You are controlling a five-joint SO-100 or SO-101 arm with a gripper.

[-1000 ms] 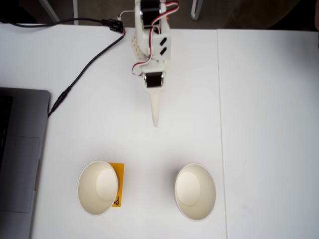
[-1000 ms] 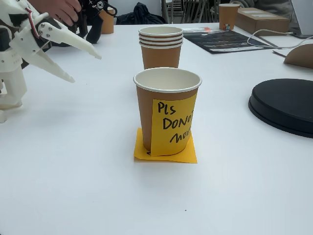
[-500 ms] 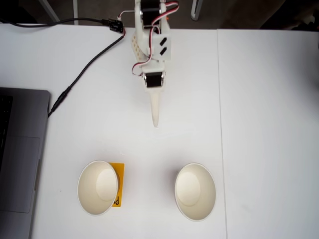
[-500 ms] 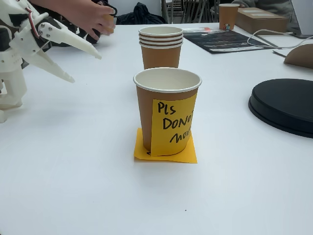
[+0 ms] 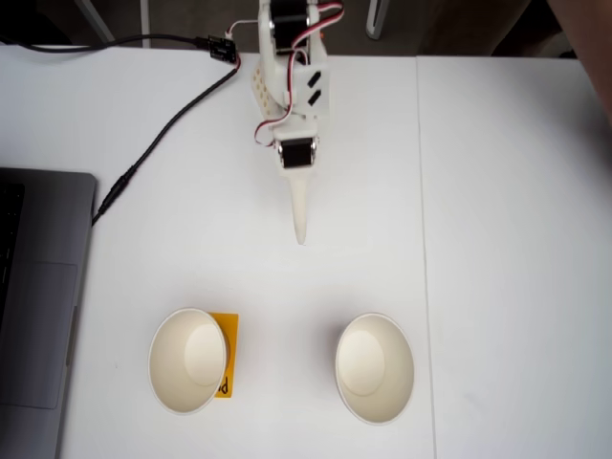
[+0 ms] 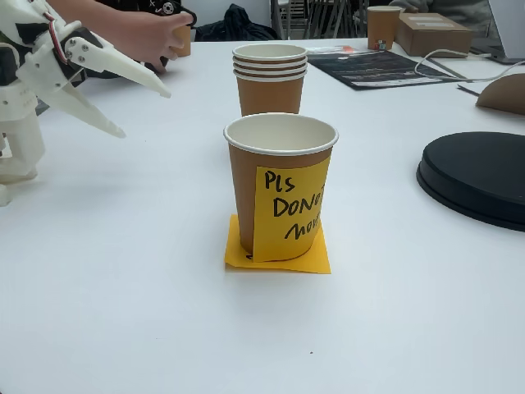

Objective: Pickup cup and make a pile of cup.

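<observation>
The cup (image 6: 280, 185) stands upright in the middle of the white table, brown-walled with a cream inside. A yellow-orange handwritten note (image 6: 289, 215) is stuck to its wall, and a flat orange note (image 6: 276, 256) lies under it. From above, in a fixed view, the cup (image 5: 186, 360) is at the lower left. Behind it stands a stack of nested cups (image 6: 270, 80), which from above looks like one cup (image 5: 374, 368) at the lower right. My white gripper (image 6: 146, 115) hangs open above the table, well short of both cups. From above the gripper (image 5: 302, 234) points down the frame between them.
A grey laptop (image 5: 38, 306) lies at the left edge, and a black cable (image 5: 163, 124) runs to the arm's base. A black round disc (image 6: 480, 176) sits at the right. A person's hand (image 6: 148, 33) holds a brown cup (image 6: 182, 37) at the back left. A cardboard box (image 6: 435, 33) is far back.
A person's hand has reached further in at the back left and closed on a brown cup there. The arm and both cups on the table have barely moved.
</observation>
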